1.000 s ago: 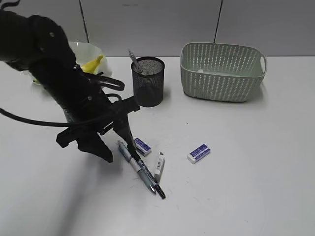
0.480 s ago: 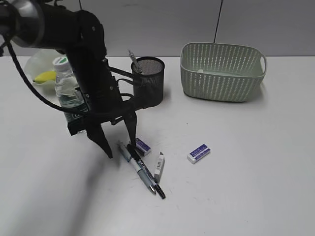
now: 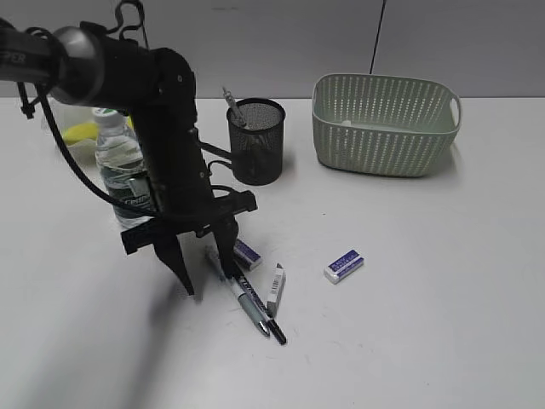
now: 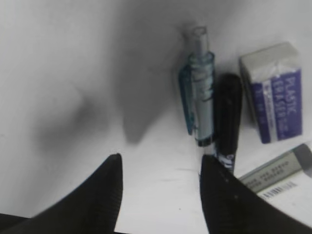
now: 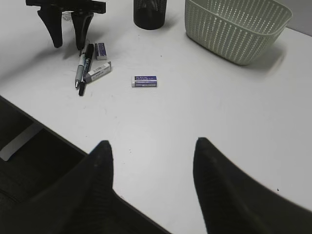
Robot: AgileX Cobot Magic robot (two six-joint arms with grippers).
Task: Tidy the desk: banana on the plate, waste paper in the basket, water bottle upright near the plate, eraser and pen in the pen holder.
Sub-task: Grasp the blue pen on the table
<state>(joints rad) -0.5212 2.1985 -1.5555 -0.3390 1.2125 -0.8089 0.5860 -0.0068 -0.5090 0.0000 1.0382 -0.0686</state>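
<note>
Pens — two, one clear-barrelled (image 3: 240, 294), one black (image 3: 255, 307) — lie touching on the white desk (image 3: 426, 324) among three erasers (image 3: 344, 266); the black left gripper (image 3: 203, 274), fingers spread, stands by their ends. A third pen (image 3: 231, 103) sits in the black mesh pen holder (image 3: 256, 141). The right gripper (image 5: 152, 163) hangs open, well apart.

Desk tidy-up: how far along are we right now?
Looks done: water bottle upright by the plate, banana in it, one pen in the pen holder. In hand: open left gripper over two pens. Left: three erasers.
</note>
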